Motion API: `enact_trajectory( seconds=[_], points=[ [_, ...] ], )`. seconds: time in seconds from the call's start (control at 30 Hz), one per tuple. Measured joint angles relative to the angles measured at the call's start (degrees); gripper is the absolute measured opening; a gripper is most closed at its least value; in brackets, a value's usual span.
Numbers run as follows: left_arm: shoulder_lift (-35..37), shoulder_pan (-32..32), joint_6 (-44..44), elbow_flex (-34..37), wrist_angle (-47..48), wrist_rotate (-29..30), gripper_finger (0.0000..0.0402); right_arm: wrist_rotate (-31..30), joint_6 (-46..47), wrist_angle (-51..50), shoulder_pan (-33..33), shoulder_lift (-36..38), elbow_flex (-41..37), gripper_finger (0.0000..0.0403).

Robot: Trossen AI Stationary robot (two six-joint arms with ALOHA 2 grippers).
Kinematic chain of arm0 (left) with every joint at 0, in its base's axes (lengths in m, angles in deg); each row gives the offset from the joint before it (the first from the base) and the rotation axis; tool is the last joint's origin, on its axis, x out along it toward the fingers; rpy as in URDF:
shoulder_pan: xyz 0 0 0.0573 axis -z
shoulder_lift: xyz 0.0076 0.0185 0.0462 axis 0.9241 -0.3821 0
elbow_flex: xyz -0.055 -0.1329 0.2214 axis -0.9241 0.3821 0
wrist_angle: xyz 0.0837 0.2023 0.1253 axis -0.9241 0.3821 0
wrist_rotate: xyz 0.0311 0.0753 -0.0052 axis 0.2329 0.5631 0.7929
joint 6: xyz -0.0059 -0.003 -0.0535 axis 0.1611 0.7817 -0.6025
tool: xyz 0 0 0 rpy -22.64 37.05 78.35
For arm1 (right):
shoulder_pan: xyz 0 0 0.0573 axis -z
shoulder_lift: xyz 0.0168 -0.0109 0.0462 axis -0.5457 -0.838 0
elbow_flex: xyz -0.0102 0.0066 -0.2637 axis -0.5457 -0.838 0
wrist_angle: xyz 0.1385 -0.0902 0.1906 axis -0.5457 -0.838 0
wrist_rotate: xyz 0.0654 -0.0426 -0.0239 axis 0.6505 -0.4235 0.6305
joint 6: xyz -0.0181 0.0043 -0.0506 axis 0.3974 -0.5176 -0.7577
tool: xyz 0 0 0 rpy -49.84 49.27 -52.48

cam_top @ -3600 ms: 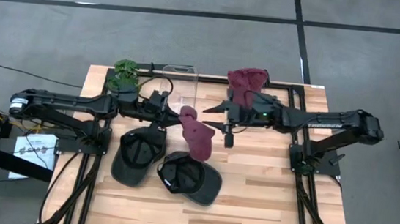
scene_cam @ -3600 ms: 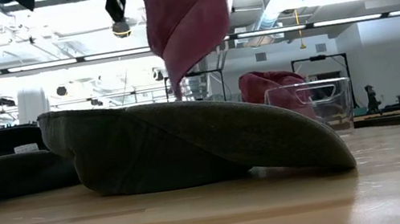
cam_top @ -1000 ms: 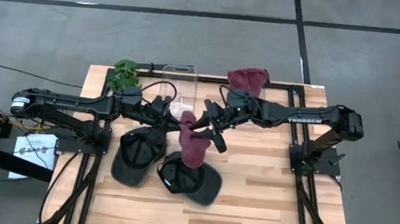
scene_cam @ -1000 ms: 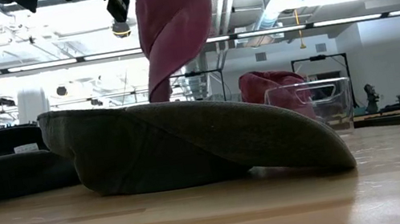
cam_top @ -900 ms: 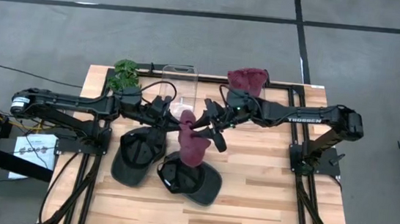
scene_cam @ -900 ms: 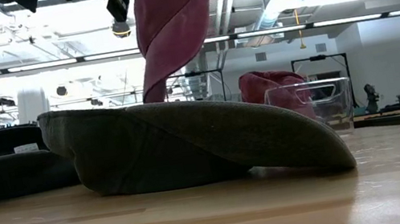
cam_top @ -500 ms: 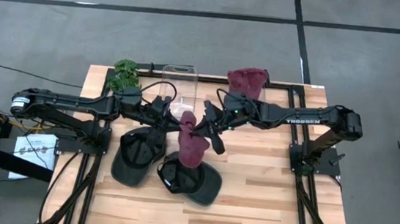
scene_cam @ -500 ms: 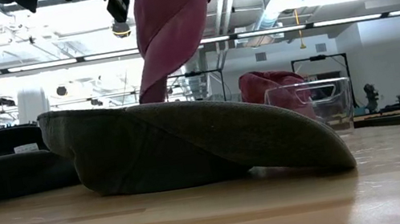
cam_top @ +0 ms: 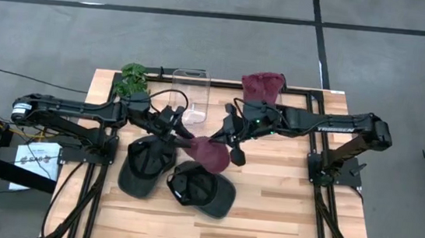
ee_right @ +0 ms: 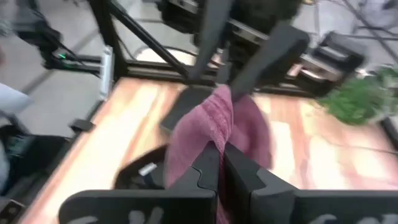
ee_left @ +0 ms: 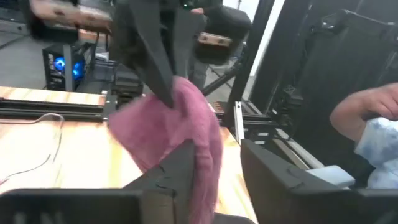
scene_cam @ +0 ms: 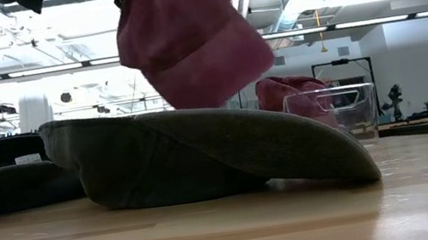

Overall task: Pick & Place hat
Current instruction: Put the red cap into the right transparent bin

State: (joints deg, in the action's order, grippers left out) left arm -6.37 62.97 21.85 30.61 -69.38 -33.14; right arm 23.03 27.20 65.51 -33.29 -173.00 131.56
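The right tool (cam_top: pixel 224 141) is clenched on the maroon hat (cam_top: pixel 208 153), which hangs at its 7 o'clock above the dark hats (cam_top: pixel 199 189); the left tool (cam_top: pixel 182 137) has released.

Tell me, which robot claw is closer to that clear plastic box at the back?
Left. The left gripper sits just in front of the clear box; the right gripper, pinching the maroon hat, is off to the box's side, farther away.

Materials and surface finish

Maroon hat (cam_top: pixel 211 153): soft matt cloth. Dark caps (cam_top: pixel 202 189): matt fabric. Table (cam_top: pixel 282 212): smooth, lightly glossy wood planks. Container (cam_top: pixel 192 94): clear glossy plastic. Arms: matt black.
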Motion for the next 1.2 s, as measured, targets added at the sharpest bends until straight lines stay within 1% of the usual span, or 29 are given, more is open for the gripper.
enact_trajectory(
  seconds=[0.1, 0.2, 0.47, 0.6, 0.7, 0.87, 1.0, 1.2],
  points=[
    [0.0, 0.1, 0.0, 0.0, 0.0, -0.1, 0.0156, -4.0, -1.2, -5.8, -0.2, 0.7, 2.2, 0.0001],
    [0.6, 0.2, 0.0, 0.0, -0.2, -0.2, 0.0169, -8.3, -1.5, -12.3, 0.0, 1.7, 4.2, 0.0001],
    [5.4, 0.2, 0.0, 0.0, -1.2, 0.4, 0.0175, -20.0, -2.1, -19.6, 0.8, 7.3, 4.9, 0.0],
    [8.4, 0.2, 0.0, 0.0, -1.1, 0.4, 0.0175, -22.7, -3.9, -21.3, 1.2, 10.2, 4.9, 0.0],
    [10.1, 0.2, 0.0, 0.0, -1.4, 0.4, 0.0175, -23.8, -4.4, -21.9, 2.8, 11.5, 4.8, 0.0],
    [11.0, 0.2, 0.0, 0.0, -1.4, 0.5, 0.0175, -23.8, -5.8, -22.3, 8.1, 10.9, 4.8, 0.0],
    [10.5, 0.2, 0.0, 0.0, -1.4, 0.5, 0.0175, -21.2, -7.4, -22.2, 13.5, 8.7, 4.8, 0.0],
    [10.1, 0.2, 0.0, 0.0, -1.4, 0.5, 0.0175, -19.3, -10.4, -24.0, 21.3, 6.4, 4.8, 0.0]
  ],
)
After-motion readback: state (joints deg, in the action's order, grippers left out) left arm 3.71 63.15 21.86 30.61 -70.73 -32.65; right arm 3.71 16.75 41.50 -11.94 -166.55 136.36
